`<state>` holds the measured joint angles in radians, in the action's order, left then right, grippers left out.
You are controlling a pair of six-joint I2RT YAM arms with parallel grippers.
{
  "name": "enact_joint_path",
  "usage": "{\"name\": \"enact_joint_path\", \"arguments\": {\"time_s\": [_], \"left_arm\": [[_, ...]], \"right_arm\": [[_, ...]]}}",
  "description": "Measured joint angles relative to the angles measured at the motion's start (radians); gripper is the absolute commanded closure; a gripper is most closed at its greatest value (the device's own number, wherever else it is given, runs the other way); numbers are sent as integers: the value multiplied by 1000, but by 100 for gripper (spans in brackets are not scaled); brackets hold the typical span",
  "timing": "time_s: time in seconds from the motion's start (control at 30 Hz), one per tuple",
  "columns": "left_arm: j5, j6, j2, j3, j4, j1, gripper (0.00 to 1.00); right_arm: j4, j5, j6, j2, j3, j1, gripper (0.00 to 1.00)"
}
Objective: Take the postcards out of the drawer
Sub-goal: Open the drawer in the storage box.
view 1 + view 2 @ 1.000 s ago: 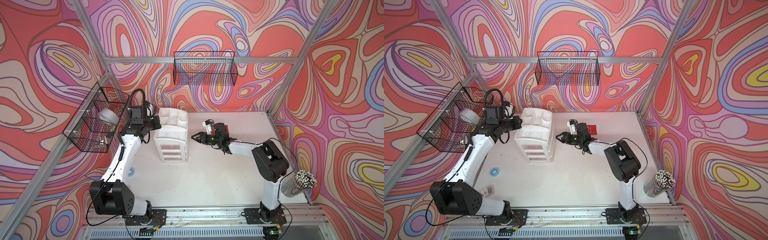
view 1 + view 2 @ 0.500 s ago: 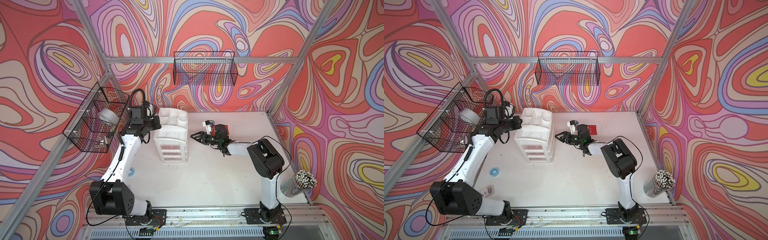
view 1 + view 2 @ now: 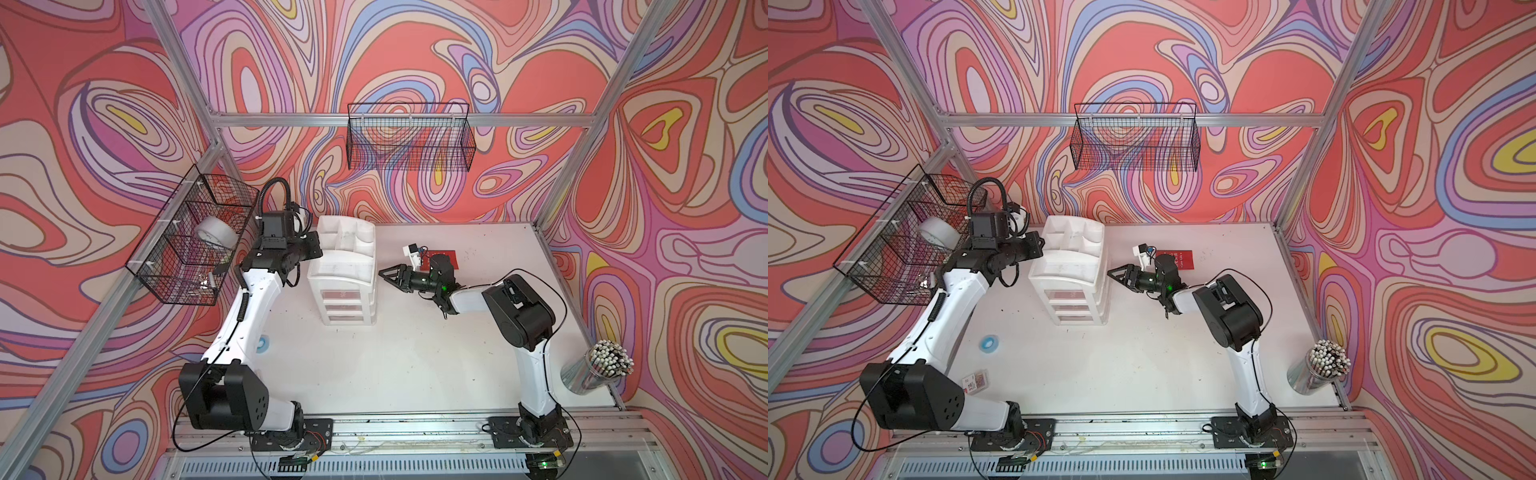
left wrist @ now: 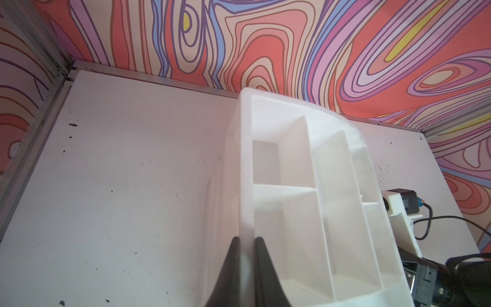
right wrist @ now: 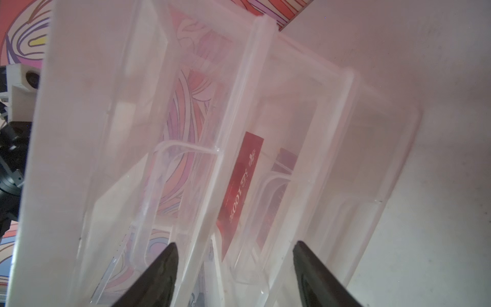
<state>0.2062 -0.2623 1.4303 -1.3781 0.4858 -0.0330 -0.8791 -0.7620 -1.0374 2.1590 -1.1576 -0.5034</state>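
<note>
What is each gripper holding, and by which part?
The left gripper is clamped on the white drawer unit, by the side wall of its top tray. The right gripper is open, holding nothing.

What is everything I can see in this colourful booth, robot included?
drawer unit: one, white with clear drawers, on the table towards the back.
postcards: at least two, red; one flat on the table beyond the right arm, one marked 100% inside a drawer.
wire baskets: two, black; one on the back wall, one on the left wall.
tape roll: one, white, in the left-wall basket.
ring: one, blue, on the table by the left arm.
small card: one, white and red, near the left arm's base.
cup of sticks: one, metal, front right corner.
table: one, white.
left fingers: black, shut on the drawer unit's top wall.
right fingers: black, open, pointed at the drawer unit's side.
</note>
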Motion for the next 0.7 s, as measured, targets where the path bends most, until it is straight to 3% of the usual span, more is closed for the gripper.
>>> {"name": "enact_joint_path", "arguments": {"time_s": [0.7], "left_arm": [[3,0,0,0,0,0,100]], "right_arm": [[-162,-23,-137,105,-69,-37,30]]}}
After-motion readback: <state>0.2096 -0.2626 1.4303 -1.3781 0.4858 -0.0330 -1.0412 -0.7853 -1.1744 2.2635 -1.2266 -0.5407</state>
